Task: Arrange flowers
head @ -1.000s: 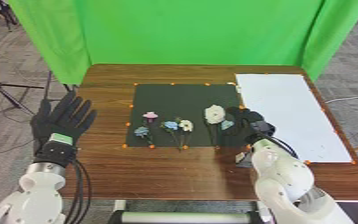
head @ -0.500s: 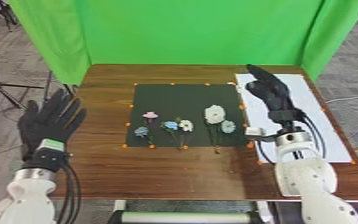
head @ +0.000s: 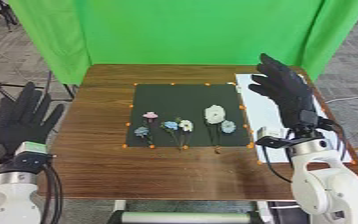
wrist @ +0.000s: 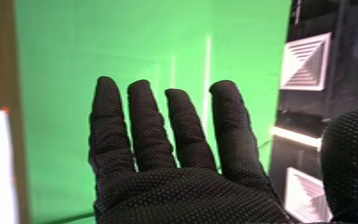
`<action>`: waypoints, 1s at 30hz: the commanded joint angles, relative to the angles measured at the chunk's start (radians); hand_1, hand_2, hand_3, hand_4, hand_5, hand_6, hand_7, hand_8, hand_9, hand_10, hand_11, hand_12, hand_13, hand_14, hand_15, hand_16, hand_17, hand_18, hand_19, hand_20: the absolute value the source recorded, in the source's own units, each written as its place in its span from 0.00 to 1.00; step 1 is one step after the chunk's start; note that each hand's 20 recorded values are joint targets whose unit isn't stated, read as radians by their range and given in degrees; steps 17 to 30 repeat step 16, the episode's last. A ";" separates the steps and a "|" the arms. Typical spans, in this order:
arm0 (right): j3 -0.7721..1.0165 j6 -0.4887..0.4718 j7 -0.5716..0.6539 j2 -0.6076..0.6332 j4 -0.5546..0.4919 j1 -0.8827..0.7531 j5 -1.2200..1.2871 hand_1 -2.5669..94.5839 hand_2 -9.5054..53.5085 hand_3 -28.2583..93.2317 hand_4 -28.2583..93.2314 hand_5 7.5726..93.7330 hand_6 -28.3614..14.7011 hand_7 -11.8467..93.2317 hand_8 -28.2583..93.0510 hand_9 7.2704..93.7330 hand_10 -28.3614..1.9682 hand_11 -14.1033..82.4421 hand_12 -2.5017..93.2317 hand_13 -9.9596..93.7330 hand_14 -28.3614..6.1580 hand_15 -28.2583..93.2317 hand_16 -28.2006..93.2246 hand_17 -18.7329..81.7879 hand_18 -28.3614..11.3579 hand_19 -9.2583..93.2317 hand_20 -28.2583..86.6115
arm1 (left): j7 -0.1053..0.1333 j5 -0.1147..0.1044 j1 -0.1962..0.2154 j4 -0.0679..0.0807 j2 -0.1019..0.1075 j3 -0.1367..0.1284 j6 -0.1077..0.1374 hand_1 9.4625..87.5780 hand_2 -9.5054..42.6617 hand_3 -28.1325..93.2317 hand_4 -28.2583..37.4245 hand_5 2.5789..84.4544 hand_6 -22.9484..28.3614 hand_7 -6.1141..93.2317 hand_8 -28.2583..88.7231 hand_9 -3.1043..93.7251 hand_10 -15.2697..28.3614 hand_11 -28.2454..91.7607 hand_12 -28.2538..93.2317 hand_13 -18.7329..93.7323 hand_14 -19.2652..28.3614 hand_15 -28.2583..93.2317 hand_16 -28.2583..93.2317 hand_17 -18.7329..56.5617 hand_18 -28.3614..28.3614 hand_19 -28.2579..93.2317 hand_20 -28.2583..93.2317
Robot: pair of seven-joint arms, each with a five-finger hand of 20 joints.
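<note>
My black-gloved right hand (head: pixel 288 95) hangs empty, fingers straight and parted, near the brown wooden table's (head: pixel 175 175) right edge; my left hand (head: pixel 20 125) spreads open.

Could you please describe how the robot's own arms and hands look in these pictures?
Both arms are white and rounded, with black cables along them. The left hand and the right hand wear black fabric gloves; close up, the right glove shows a fine dotted texture. On the left wrist is a pale green patch.
</note>
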 commanded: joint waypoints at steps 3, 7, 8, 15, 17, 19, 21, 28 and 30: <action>0.016 0.022 0.028 -0.026 0.011 -0.024 0.015 0.06 0.36 0.90 0.00 0.35 0.59 0.22 0.14 0.31 0.43 0.19 0.13 0.36 0.37 0.37 0.35 0.32 0.25 0.45 0.40 | 0.012 0.025 0.027 -0.039 0.008 -0.001 -0.009 0.19 0.45 0.81 0.00 0.38 0.51 0.16 0.16 0.26 0.53 0.34 0.25 0.30 0.53 0.39 0.15 0.20 0.71 0.50 0.30; 0.025 0.028 0.041 -0.031 0.007 -0.031 0.006 0.07 0.36 0.90 0.00 0.36 0.59 0.22 0.14 0.31 0.44 0.19 0.13 0.36 0.37 0.37 0.35 0.32 0.25 0.45 0.40 | 0.008 0.019 0.017 -0.035 0.007 0.014 -0.004 0.19 0.44 0.81 0.00 0.38 0.51 0.16 0.16 0.27 0.54 0.34 0.25 0.30 0.53 0.39 0.15 0.20 0.72 0.50 0.30; 0.027 0.034 0.037 -0.029 0.002 -0.033 0.016 0.07 0.36 0.90 0.00 0.36 0.59 0.23 0.14 0.31 0.44 0.19 0.13 0.36 0.37 0.37 0.35 0.32 0.25 0.45 0.40 | 0.011 0.016 0.007 -0.034 0.012 0.019 -0.010 0.19 0.44 0.81 0.00 0.38 0.51 0.17 0.16 0.27 0.54 0.34 0.25 0.30 0.54 0.40 0.15 0.20 0.71 0.50 0.30; 0.039 0.019 0.038 -0.036 -0.002 -0.038 0.012 0.08 0.35 0.91 0.00 0.36 0.58 0.23 0.14 0.31 0.44 0.19 0.13 0.36 0.37 0.37 0.35 0.32 0.25 0.45 0.40 | 0.020 0.018 0.028 -0.046 0.014 0.011 -0.005 0.19 0.45 0.81 0.00 0.38 0.51 0.17 0.16 0.27 0.54 0.34 0.25 0.30 0.55 0.40 0.15 0.20 0.72 0.50 0.31; 0.043 0.013 0.040 -0.036 -0.002 -0.039 0.007 0.08 0.35 0.91 0.00 0.36 0.58 0.23 0.14 0.31 0.43 0.19 0.13 0.36 0.37 0.37 0.35 0.32 0.25 0.45 0.40 | 0.018 0.021 0.021 -0.043 0.013 0.012 -0.009 0.19 0.44 0.81 0.00 0.38 0.51 0.17 0.16 0.27 0.54 0.34 0.25 0.30 0.55 0.40 0.15 0.20 0.72 0.50 0.31; 0.043 0.013 0.040 -0.036 -0.002 -0.039 0.007 0.08 0.35 0.91 0.00 0.36 0.58 0.23 0.14 0.31 0.43 0.19 0.13 0.36 0.37 0.37 0.35 0.32 0.25 0.45 0.40 | 0.018 0.021 0.021 -0.043 0.013 0.012 -0.009 0.19 0.44 0.81 0.00 0.38 0.51 0.17 0.16 0.27 0.54 0.34 0.25 0.30 0.55 0.40 0.15 0.20 0.72 0.50 0.31; 0.043 0.013 0.040 -0.036 -0.002 -0.039 0.007 0.08 0.35 0.91 0.00 0.36 0.58 0.23 0.14 0.31 0.43 0.19 0.13 0.36 0.37 0.37 0.35 0.32 0.25 0.45 0.40 | 0.018 0.021 0.021 -0.043 0.013 0.012 -0.009 0.19 0.44 0.81 0.00 0.38 0.51 0.17 0.16 0.27 0.54 0.34 0.25 0.30 0.55 0.40 0.15 0.20 0.72 0.50 0.31; 0.043 0.013 0.040 -0.036 -0.002 -0.039 0.007 0.08 0.35 0.91 0.00 0.36 0.58 0.23 0.14 0.31 0.43 0.19 0.13 0.36 0.37 0.37 0.35 0.32 0.25 0.45 0.40 | 0.018 0.021 0.021 -0.043 0.013 0.012 -0.009 0.19 0.44 0.81 0.00 0.38 0.51 0.17 0.16 0.27 0.54 0.34 0.25 0.30 0.55 0.40 0.15 0.20 0.72 0.50 0.31; 0.043 0.013 0.040 -0.036 -0.002 -0.039 0.007 0.08 0.35 0.91 0.00 0.36 0.58 0.23 0.14 0.31 0.43 0.19 0.13 0.36 0.37 0.37 0.35 0.32 0.25 0.45 0.40 | 0.018 0.021 0.021 -0.043 0.013 0.012 -0.009 0.19 0.44 0.81 0.00 0.38 0.51 0.17 0.16 0.27 0.54 0.34 0.25 0.30 0.55 0.40 0.15 0.20 0.72 0.50 0.31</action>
